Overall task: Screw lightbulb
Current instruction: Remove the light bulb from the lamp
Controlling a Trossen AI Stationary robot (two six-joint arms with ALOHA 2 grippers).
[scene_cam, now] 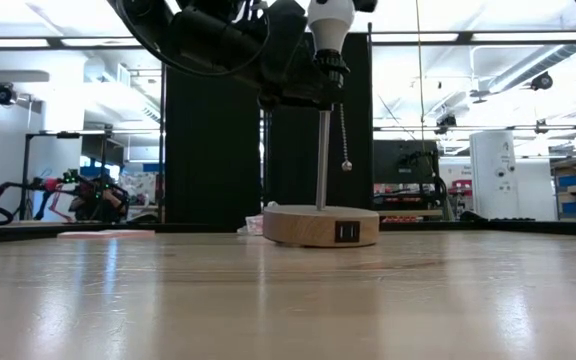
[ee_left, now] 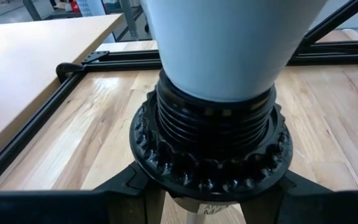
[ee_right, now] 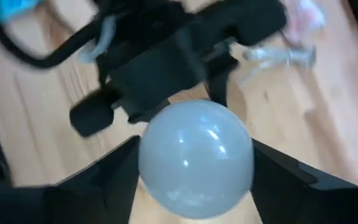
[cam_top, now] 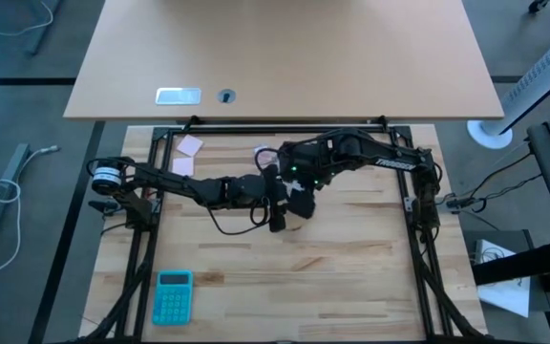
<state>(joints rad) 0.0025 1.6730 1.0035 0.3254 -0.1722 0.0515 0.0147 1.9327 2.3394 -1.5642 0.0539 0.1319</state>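
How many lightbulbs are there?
1. The lightbulb sits on top of the lamp's black socket, above the round wooden base, with the right gripper around it. No other bulb shows, though the arms could hide one.

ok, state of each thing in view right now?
lightbulb: upright in the socket, threads seated
socket: black, on top of the lamp's rod
lamp base: flat on the table, rod vertical
pull chain: hanging free
left gripper: at the socket, fingers either side of it
right gripper: part open around the lightbulb from above
calculator: lying flat near the table's front
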